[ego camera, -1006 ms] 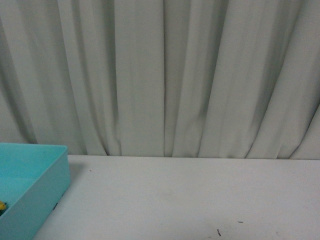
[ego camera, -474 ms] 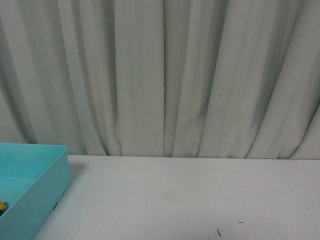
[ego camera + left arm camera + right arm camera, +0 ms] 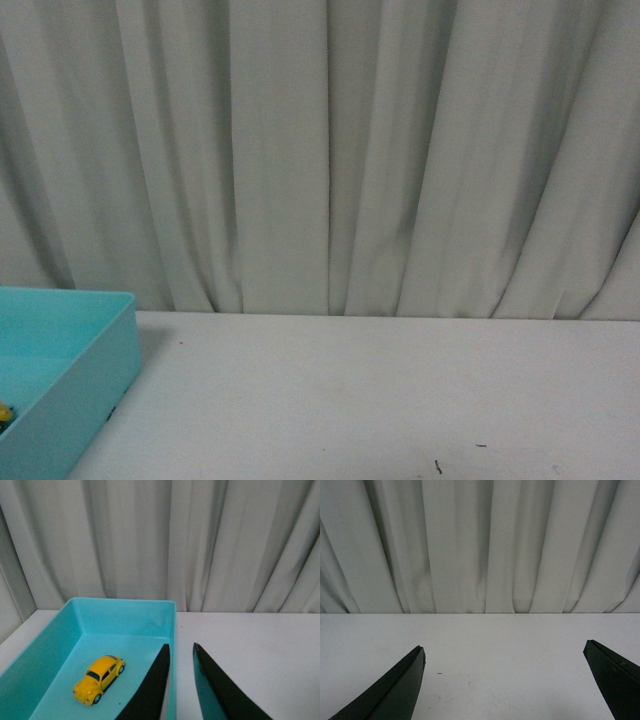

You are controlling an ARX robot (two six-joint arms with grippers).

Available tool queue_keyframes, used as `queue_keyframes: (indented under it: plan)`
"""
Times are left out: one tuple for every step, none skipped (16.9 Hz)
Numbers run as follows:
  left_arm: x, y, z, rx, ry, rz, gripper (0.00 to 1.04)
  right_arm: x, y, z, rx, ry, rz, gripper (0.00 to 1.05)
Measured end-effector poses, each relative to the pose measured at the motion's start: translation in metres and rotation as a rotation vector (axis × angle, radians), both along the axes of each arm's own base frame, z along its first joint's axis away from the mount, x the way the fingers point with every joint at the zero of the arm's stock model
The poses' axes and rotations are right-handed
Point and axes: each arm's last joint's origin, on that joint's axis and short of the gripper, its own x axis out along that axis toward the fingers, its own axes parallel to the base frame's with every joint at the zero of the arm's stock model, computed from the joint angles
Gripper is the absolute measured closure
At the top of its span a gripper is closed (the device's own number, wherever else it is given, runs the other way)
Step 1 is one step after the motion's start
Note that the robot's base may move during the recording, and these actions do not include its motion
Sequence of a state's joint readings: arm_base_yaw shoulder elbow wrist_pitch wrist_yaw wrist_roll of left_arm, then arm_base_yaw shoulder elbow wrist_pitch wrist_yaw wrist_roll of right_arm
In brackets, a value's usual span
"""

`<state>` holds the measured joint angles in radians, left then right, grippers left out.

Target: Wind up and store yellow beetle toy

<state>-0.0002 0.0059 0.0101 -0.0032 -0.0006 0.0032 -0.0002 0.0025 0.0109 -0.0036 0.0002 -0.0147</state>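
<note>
The yellow beetle toy (image 3: pixel 99 679) rests on its wheels on the floor of a turquoise bin (image 3: pixel 120 607), apart from the walls. Only a sliver of the yellow beetle toy (image 3: pixel 5 411) shows at the left edge of the front view, inside the turquoise bin (image 3: pixel 100 380). My left gripper (image 3: pixel 180 650) hangs partly open over the bin's right wall, holding nothing, with the toy off to one side of its fingers. My right gripper (image 3: pixel 505 650) stands wide open above bare white tabletop, nothing between its fingers. Neither arm appears in the front view.
A white table (image 3: pixel 380 390) runs back to a pale pleated curtain (image 3: pixel 330 150). A few small dark specks (image 3: pixel 437 465) mark the tabletop near the front.
</note>
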Motion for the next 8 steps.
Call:
queue_keyframes:
  plan:
    - [0.0,0.0,0.0,0.0,0.0,0.0,0.84,0.0,0.0,0.0,0.0,0.0,0.0,0.07]
    - [0.0,0.0,0.0,0.0,0.0,0.0,0.8,0.0,0.0,0.0,0.0,0.0,0.0,0.07]
    - [0.0,0.0,0.0,0.0,0.0,0.0,0.79,0.0,0.0,0.0,0.0,0.0,0.0,0.07]
    - [0.0,0.0,0.0,0.0,0.0,0.0,0.75,0.0,0.0,0.0,0.0,0.0,0.0,0.07]
    - [0.0,0.0,0.0,0.0,0.0,0.0,0.71,0.0,0.0,0.0,0.0,0.0,0.0,0.07]
    - [0.0,0.0,0.0,0.0,0.0,0.0,0.68,0.0,0.0,0.0,0.0,0.0,0.0,0.07]
    - [0.0,0.0,0.0,0.0,0.0,0.0,0.66,0.0,0.0,0.0,0.0,0.0,0.0,0.07]
    - [0.0,0.0,0.0,0.0,0.0,0.0,0.59,0.0,0.0,0.0,0.0,0.0,0.0,0.07]
